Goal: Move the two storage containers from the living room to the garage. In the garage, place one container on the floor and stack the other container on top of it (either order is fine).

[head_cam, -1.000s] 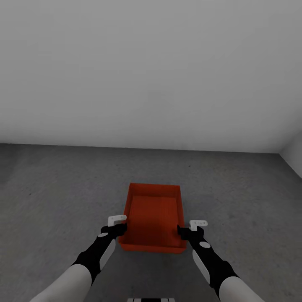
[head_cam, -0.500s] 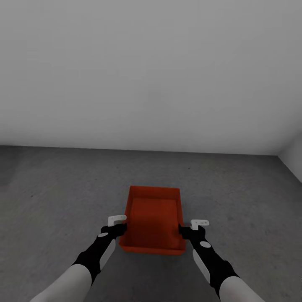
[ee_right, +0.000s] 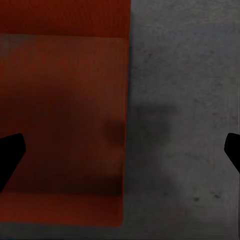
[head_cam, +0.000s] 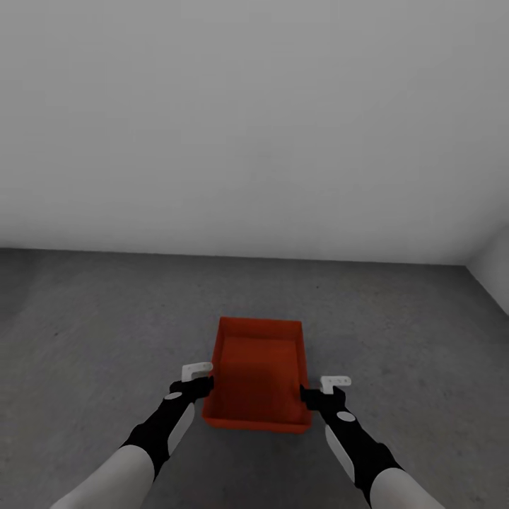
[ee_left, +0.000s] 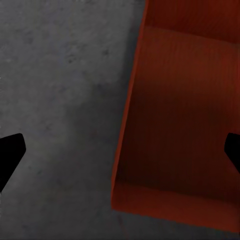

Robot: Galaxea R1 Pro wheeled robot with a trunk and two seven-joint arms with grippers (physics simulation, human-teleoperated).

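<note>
container: orange-red storage container (head_cam: 258, 375), open top up, low over or on the grey concrete garage floor (head_cam: 85, 318), short of the white wall (head_cam: 254, 120); contact with the floor not clear.
why held so: one gripper per long wall keeps it level; looks like set-down of the base bin, my guess.
left gripper (head_cam: 200, 379): at the container's left wall, one finger each side of the rim, spread wide, no squeeze seen.
right gripper (head_cam: 319, 390): at the container's right wall, likewise straddling the rim, spread wide.
second container: none near this one.
</note>
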